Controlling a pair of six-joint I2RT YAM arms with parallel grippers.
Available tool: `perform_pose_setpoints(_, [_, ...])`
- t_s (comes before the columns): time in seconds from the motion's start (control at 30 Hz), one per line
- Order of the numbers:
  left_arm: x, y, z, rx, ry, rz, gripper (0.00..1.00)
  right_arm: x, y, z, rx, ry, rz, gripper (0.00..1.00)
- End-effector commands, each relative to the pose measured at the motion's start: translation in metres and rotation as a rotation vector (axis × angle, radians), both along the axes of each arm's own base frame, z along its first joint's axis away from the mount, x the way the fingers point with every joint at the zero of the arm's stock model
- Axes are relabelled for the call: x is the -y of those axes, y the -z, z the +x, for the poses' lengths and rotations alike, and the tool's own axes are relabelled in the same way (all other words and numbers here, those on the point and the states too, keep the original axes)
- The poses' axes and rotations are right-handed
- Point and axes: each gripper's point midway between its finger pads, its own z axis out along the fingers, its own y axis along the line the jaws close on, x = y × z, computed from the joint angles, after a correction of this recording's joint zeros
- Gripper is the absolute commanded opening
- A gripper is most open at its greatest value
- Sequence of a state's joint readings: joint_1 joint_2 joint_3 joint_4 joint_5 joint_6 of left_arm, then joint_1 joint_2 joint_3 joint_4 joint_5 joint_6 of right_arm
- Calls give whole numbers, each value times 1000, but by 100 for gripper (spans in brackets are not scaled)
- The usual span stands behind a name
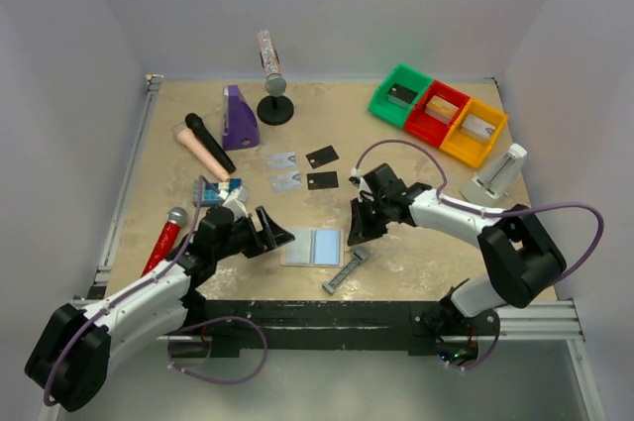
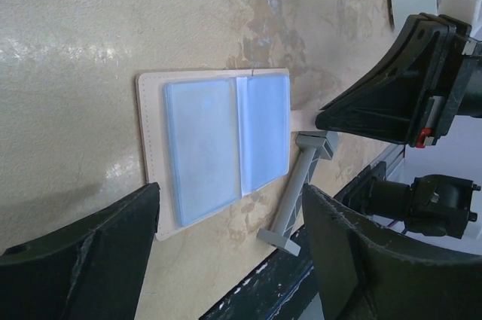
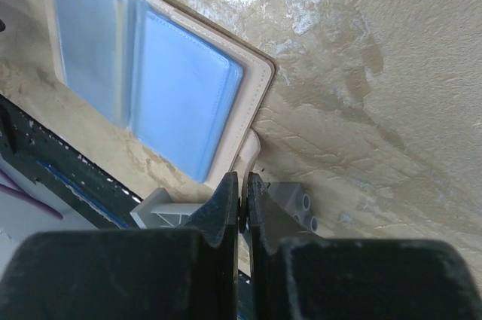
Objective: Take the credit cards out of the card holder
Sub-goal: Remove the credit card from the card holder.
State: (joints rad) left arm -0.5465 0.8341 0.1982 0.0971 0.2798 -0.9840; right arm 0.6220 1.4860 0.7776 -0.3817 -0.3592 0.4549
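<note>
Four credit cards [image 1: 287, 180] lie just beyond the card holder [image 1: 312, 246], which lies open and flat. Left gripper [image 1: 275, 230] hangs spread wide at its left edge; right gripper [image 1: 354, 233], pinched together, sits at its right edge, perhaps touching it.

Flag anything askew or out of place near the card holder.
Nothing looks damaged or spilled. Only the grey bar lies askew, diagonal beside the near right corner of the open card holder.
</note>
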Motion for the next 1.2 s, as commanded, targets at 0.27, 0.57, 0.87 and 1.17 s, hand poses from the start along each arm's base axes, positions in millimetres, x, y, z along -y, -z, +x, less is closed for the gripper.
perform_pose_setpoints(0.27, [16, -21, 19, 77, 27, -46, 75, -20, -18, 18, 47, -1, 69, 0])
perform_pose_setpoints(0.57, [30, -10, 14, 52, 67, -13, 73, -22, -19, 16, 34, -2, 83, 0])
perform_pose_setpoints(0.87, [28, 4, 14, -5, 41, 45, 71, -25, -21, 15, 27, -1, 98, 0])
perform_pose_setpoints(1.17, [23, 11, 10, -24, 24, 80, 71, -25, -21, 13, 26, -1, 108, 0])
